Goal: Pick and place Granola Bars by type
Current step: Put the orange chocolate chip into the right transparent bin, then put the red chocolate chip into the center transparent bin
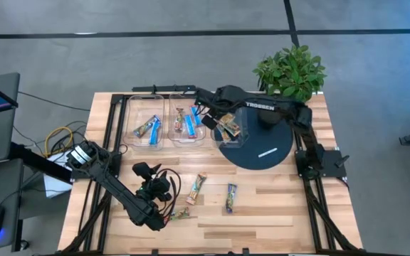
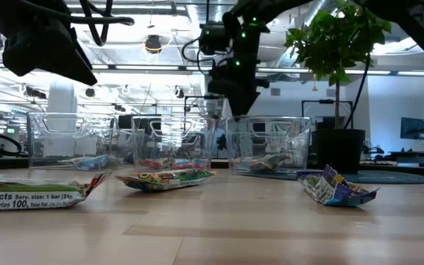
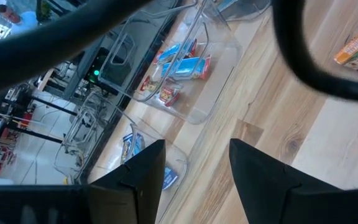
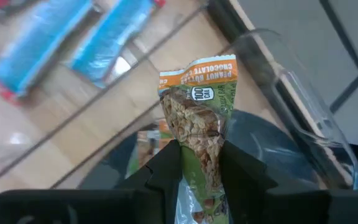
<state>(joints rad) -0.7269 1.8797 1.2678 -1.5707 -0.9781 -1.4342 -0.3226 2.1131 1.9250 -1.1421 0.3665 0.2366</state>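
The right gripper (image 4: 199, 163) pinches an orange-and-green granola bar (image 4: 199, 111) between its two dark fingers, the wrapper's crimped orange end sticking out ahead of the fingertips. From above, this gripper (image 1: 221, 122) hangs over the rightmost of three clear plastic bins (image 1: 228, 135), which sits partly on a dark round disc (image 1: 262, 151) just beyond it on the right arm's side. Directly beneath the held bar, inside that bin, lies another bar of the same kind (image 4: 146, 143) (only partly visible past the fingers).

Off to the gripper's side, the middle bin (image 1: 185, 122) holds several blue-wrapped bars (image 1: 193, 122), and the far bin (image 1: 148, 125) holds more blue ones (image 1: 148, 128).

The left gripper (image 1: 161, 190) waits well above the near part of the wooden table (image 1: 276, 199), its fingers (image 3: 146, 171) parted with nothing between them. Loose bars lie on the bare wood close to it: one just beside it (image 1: 198, 188), one a little farther towards the right arm (image 1: 230, 198), and one by its near side (image 1: 181, 213).

A potted plant (image 1: 290, 71) stands at the table's far corner, behind the right arm.
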